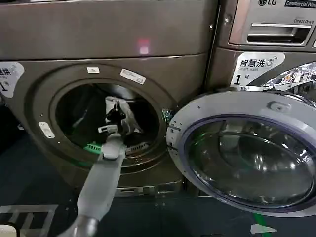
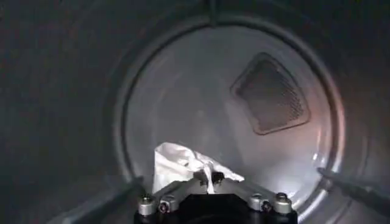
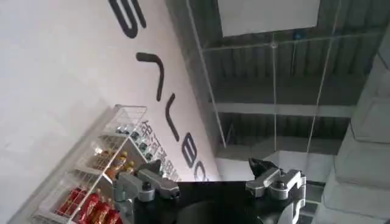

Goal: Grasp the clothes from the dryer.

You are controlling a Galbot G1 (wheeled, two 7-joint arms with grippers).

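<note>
The dryer (image 1: 123,54) stands with its round opening facing me and its door (image 1: 247,153) swung open to the right. My left arm reaches into the drum. My left gripper (image 1: 114,114) is shut on a white piece of clothes (image 1: 126,114), which hangs lifted inside the opening. In the left wrist view the white clothes (image 2: 177,165) bunch just beyond the left gripper (image 2: 208,178), with a fold pinched between the fingertips, and the drum's back wall (image 2: 201,97) lies behind. My right gripper (image 3: 204,167) is open, parked away from the dryer and pointing up toward a wall and ceiling.
A second machine (image 1: 266,44) with a "1" label stands to the right. The open glass door fills the lower right of the head view. A mesh vent (image 2: 271,94) sits on the drum's back wall. A snack shelf (image 3: 91,182) is in the right wrist view.
</note>
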